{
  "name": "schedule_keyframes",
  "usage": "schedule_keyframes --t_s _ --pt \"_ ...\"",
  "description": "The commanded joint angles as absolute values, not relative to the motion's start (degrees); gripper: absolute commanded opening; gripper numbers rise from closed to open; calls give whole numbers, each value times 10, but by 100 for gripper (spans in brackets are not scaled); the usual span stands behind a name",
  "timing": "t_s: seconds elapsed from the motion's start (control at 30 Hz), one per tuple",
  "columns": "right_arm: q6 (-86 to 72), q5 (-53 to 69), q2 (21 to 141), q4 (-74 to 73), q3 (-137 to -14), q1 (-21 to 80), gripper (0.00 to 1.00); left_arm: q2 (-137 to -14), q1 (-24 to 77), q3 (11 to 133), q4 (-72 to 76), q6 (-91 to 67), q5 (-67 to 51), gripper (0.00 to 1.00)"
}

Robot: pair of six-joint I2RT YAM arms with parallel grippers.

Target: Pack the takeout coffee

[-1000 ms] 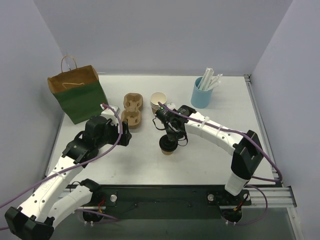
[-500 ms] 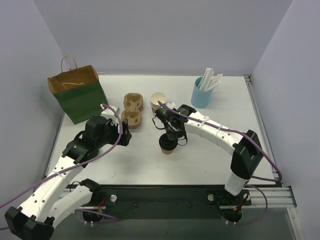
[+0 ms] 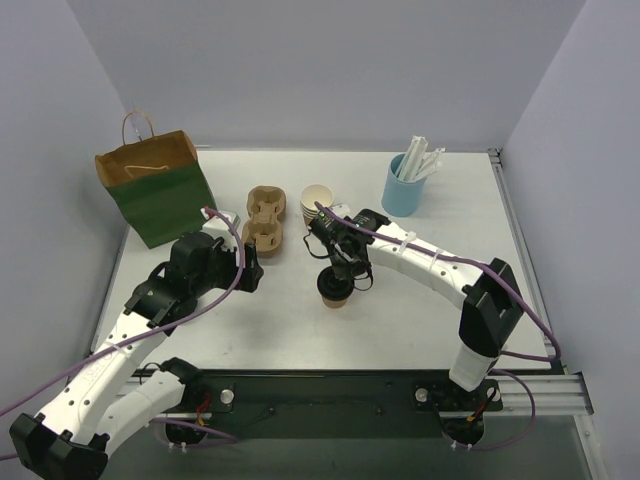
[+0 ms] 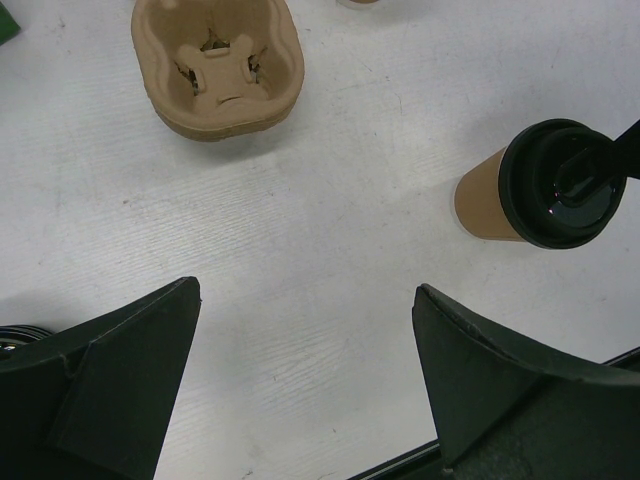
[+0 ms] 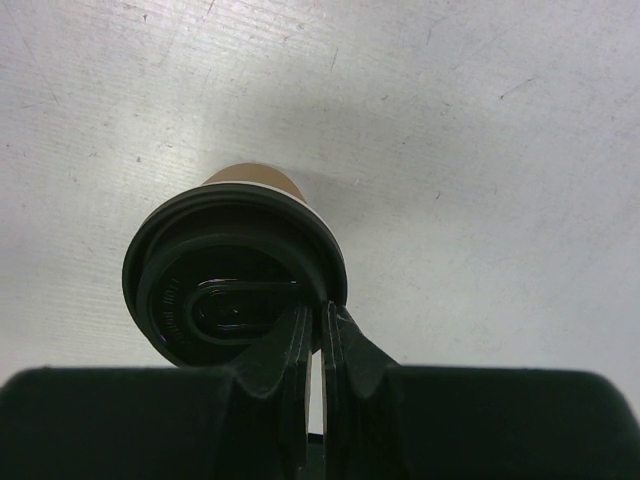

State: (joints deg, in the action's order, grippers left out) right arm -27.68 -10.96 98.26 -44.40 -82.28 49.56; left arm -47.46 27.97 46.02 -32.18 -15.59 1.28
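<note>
The takeout coffee [image 3: 334, 290] is a brown paper cup with a black lid [image 5: 220, 290], standing upright on the white table near the middle. My right gripper [image 3: 346, 272] comes down on it from above. In the right wrist view its jaws [image 5: 322, 312] are shut on the lid's raised rim, one finger inside the recess and the other outside the edge. My left gripper [image 3: 250, 268] hangs wide open to the left of the cup. Between its fingers [image 4: 305, 290] there is only bare table. The cup [image 4: 485, 195] shows at that view's right side.
A moulded pulp cup carrier [image 3: 266, 220] lies behind the cup, also seen from the left wrist [image 4: 217, 65]. A stack of lidless cups [image 3: 316, 203] stands beside it. A green and brown paper bag [image 3: 155, 190] stands at the back left, a blue holder of straws [image 3: 403, 185] at the back right.
My right wrist has crept slightly to the left above the cup. The cup has shifted slightly left with it; my left arm stays where it was.
</note>
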Motion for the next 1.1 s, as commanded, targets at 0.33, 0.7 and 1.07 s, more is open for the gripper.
schedule_keyframes --t_s 0.33,0.7,1.07 --pt "-298 -110 948 -457 -838 485 36 -479 277 466 -310 -154 0 97" --pt "-223 111 868 -348 -754 405 63 -546 284 435 -171 -274 -192 88" --pt "-144 315 876 -284 -700 299 56 -693 308 423 -26 -347 -243 75"
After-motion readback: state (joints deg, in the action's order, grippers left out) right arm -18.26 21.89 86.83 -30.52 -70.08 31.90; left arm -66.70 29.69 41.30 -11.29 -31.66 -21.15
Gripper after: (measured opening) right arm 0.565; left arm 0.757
